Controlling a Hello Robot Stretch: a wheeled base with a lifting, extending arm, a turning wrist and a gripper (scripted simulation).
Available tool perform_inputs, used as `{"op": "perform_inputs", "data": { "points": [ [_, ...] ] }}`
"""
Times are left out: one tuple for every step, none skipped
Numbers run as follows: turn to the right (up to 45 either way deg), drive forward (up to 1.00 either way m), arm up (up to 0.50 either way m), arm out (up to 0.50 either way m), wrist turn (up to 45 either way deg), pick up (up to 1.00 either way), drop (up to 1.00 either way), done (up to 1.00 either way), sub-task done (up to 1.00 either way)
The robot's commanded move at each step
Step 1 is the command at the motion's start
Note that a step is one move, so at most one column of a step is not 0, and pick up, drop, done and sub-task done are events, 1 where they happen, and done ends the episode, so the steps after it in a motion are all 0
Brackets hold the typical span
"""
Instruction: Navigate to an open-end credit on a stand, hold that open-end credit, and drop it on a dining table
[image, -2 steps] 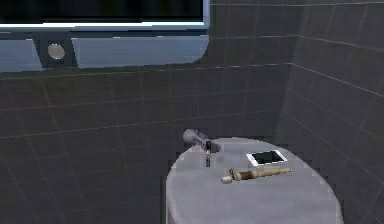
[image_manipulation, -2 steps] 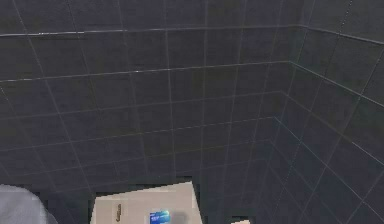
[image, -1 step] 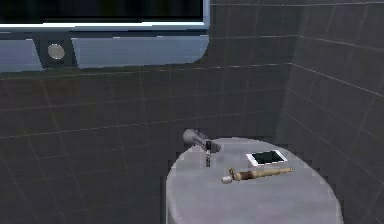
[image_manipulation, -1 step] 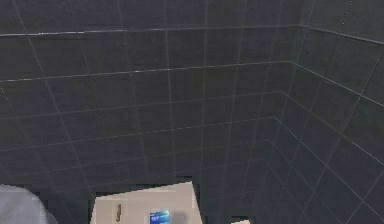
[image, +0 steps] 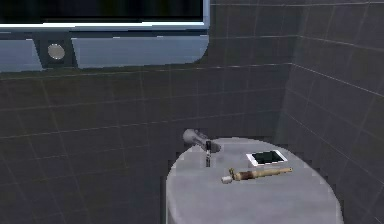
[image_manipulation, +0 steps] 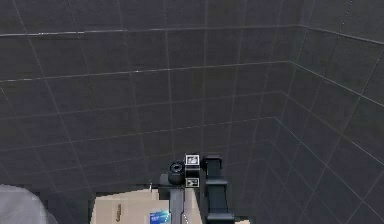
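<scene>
arm side view: you're parked at the tan bench (image_manipulation: 115, 203), arm (image_manipulation: 180, 208) out over it, tool (image_manipulation: 170, 180) near a small blue-white card-like blob (image_manipulation: 157, 216) lying flat there. can't tell the tool's state or if it holds anything. navigation looks done; grab, carry, drop remain. blob's long axis seems left-right, heading too tiny to call.

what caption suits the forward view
Round grey stand by dark tiled wall, bearing a flat white thing and a brown stick

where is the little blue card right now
Arm side view, bottom edge: the blue card lies on the tan stand, just left of the arm, near the end effector.
</scene>
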Motion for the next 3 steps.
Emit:
{"op": "perform_inputs", "data": {
  "points": [
    [0.0, 0.0, 0.0, 0.0, 45.0, 0.0, 0.0, 0.0, 0.0],
    [0.0, 0.0, 0.0, 0.0, 45.0, 0.0, 0.0, 0.0, 0.0],
    [0.0, 0.0, 0.0, 0.0, 45.0, 0.0, 0.0, 0.0, 0.0]
  ]
}}
